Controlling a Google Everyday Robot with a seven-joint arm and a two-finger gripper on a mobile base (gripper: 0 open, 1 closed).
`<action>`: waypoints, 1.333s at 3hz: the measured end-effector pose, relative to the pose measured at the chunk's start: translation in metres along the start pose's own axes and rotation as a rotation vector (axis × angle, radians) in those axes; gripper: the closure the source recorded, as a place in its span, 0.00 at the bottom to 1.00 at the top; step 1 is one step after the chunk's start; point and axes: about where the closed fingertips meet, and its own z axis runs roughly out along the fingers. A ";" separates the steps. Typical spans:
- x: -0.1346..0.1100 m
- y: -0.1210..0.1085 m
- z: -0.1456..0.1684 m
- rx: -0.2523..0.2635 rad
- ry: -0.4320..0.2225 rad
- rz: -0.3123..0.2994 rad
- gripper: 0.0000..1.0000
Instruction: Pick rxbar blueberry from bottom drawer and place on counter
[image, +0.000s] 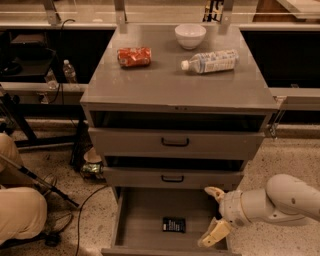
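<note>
- The bottom drawer (136, 220) is pulled out, with a plain grey floor, so nothing crowds the pick.
- The rxbar blueberry (173, 225) lies flat on that floor, near the front and about mid-width. My guess is it's light, with a slick crinkly wrapper over a firmish bar. It sits so low that I'd pinch across its short sides from above, since the flat face gives nothing to bite on.
- The gripper (212, 214) hangs at the drawer's right side, just beside the bar but not touching it, fingers spread wide and holding nothing.
- The counter (235, 87) has bare room near the front right, so it should be an easy drop.
</note>
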 end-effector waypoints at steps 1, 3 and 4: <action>0.040 -0.033 0.038 0.000 -0.018 -0.081 0.00; 0.086 -0.058 0.104 -0.010 -0.112 -0.080 0.00; 0.087 -0.056 0.105 -0.014 -0.114 -0.076 0.00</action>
